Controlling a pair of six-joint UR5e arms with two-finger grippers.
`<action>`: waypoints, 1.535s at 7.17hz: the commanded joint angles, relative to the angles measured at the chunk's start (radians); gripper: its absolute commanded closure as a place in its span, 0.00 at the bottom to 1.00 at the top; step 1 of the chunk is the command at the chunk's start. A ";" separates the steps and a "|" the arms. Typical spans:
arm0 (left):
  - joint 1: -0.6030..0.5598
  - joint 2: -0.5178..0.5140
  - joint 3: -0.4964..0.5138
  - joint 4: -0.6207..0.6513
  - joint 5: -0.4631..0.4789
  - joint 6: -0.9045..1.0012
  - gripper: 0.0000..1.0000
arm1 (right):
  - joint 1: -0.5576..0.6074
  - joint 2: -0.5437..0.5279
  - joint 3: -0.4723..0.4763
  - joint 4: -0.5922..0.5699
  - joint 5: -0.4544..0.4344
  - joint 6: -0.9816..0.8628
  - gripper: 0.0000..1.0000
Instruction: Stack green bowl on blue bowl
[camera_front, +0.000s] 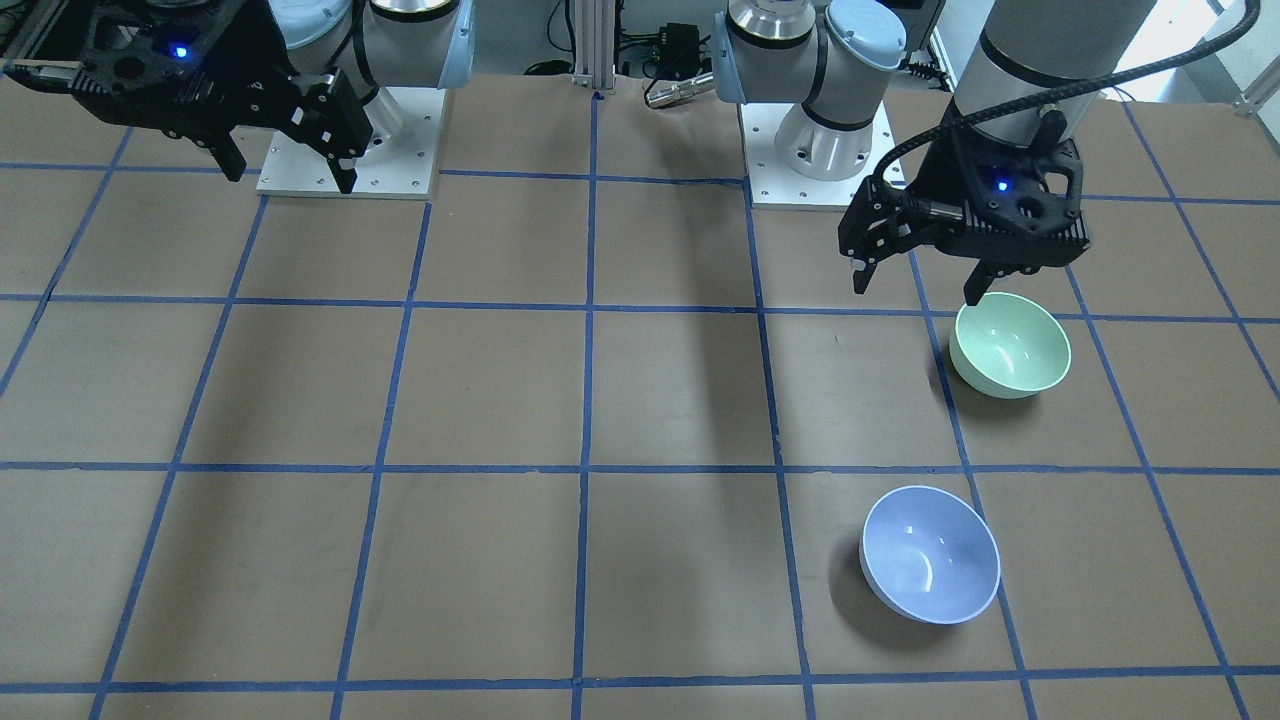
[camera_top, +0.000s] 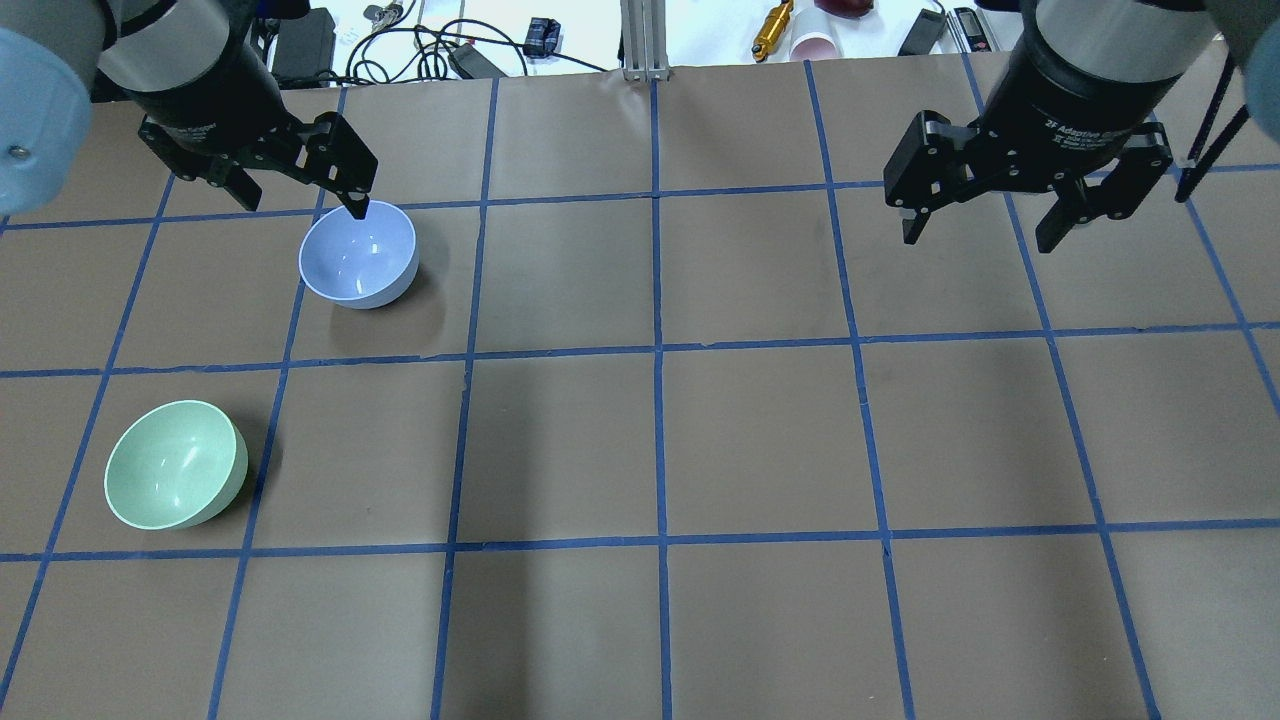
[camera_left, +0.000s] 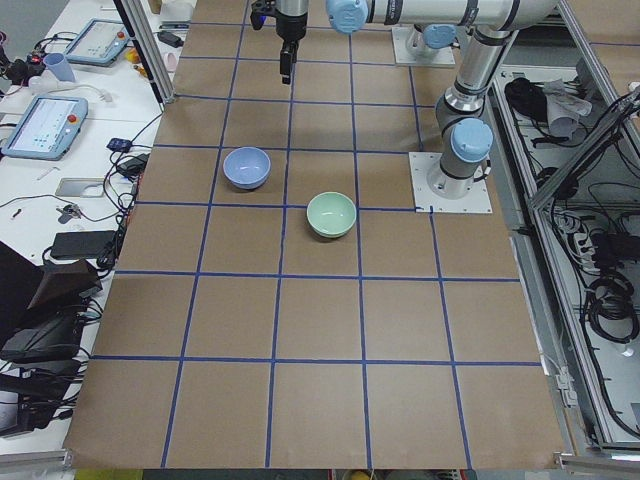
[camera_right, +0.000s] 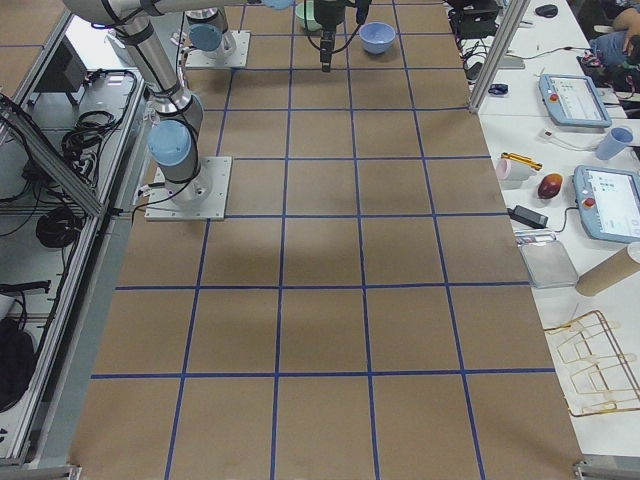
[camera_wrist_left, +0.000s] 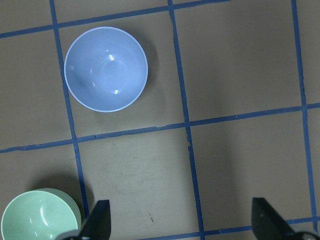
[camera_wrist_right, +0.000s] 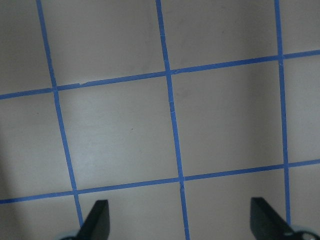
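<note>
Bowls sit apart on the robot's left half of the table (camera_top: 760, 440), which is covered in brown paper and ruled into squares by blue tape lines (camera_top: 657, 300). In the overhead view we find the green bowl (camera_top: 175, 465) at about 8 o'clock from the table's middle, upright and mouth up inside one square. The blue bowl (camera_top: 358, 253) lies at about 10 o'clock from the middle, also upright. From the green bowl, the blue one is at roughly 1 o'clock, in the next square over and farther from the robot. The two are not touching, and neither one is stacked on the other.

We see the left gripper (camera_top: 300, 195) raised above the table with its fingers spread wide. In the overhead view one fingertip overlaps the blue bowl's rim at 12 o'clock, while the front-facing view sets a fingertip over the green bowl's rim, so we cannot tell which bowl it is nearer. Its wrist camera looks straight down, with the blue bowl at 10 o'clock, the green bowl at 8 o'clock, and only bare paper between the fingertips.

The right gripper (camera_top: 977, 238) hangs at about 2 o'clock in the overhead view, well away from both bowls. Its fingers are spread too, and its wrist camera shows only paper and tape between them.
</note>
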 joint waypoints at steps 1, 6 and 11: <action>0.000 0.000 0.002 0.003 -0.004 -0.002 0.00 | 0.000 0.000 -0.001 0.000 0.000 0.000 0.00; 0.000 0.002 0.000 -0.001 -0.006 -0.002 0.00 | 0.000 0.000 -0.001 0.000 0.000 0.000 0.00; 0.181 -0.023 -0.003 -0.010 -0.033 0.021 0.00 | 0.000 0.000 0.001 0.000 0.000 0.000 0.00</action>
